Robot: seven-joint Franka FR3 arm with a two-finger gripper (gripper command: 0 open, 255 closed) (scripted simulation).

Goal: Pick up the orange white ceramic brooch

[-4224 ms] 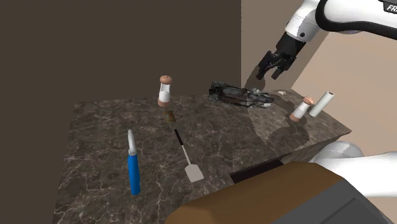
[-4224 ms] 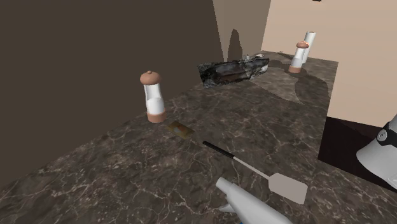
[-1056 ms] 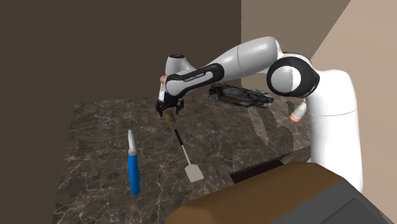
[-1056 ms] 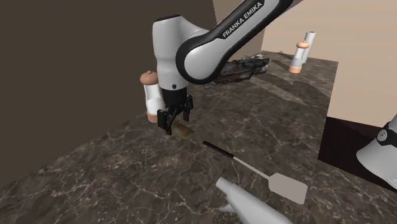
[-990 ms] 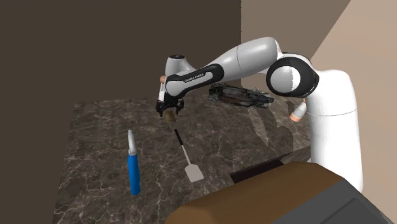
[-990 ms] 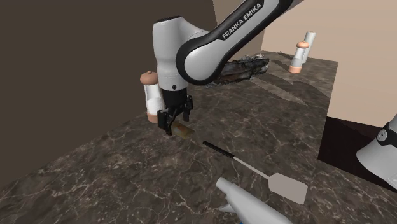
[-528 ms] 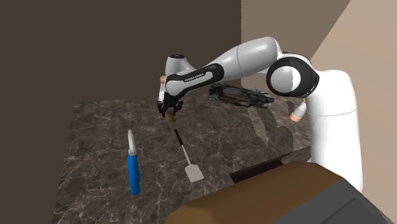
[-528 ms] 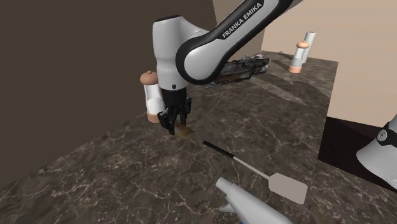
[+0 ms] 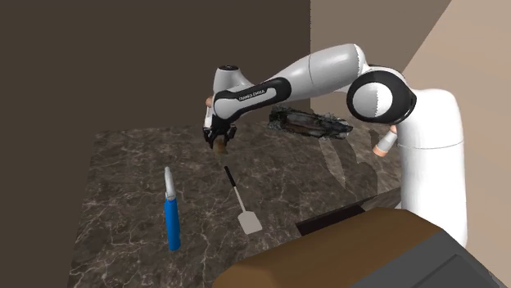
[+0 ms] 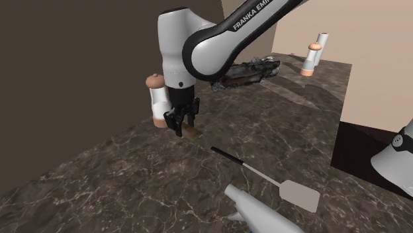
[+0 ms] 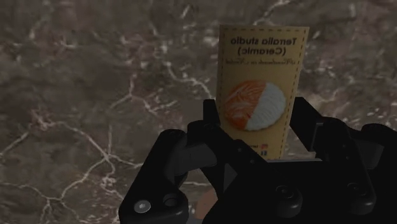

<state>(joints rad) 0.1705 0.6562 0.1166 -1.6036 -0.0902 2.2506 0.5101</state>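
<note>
The brooch (image 11: 254, 105) is an orange and white oval fixed to a tan card with printed text. My gripper (image 11: 259, 137) is shut on the lower part of that card, and the brooch stands up between the black fingers (image 11: 213, 130). In the shoulder view the gripper (image 9: 219, 145) hangs just above the dark marble counter (image 9: 123, 180), with the card (image 9: 219, 150) at its tips. The second exterior view shows the gripper (image 10: 183, 128) pointing down and the card (image 10: 192, 132) just off the surface.
A white shaker with a brown top (image 10: 157, 99) stands close behind the gripper. A black-handled spatula (image 9: 239, 200) and a blue-handled tool (image 9: 171, 214) lie nearer the front. A dark, long object (image 9: 311, 123) lies by the back wall, with two small upright pieces (image 10: 311, 56) beyond it.
The fingers, open around the card a second ago, have shut on it. The hand has since risen slightly with the card.
</note>
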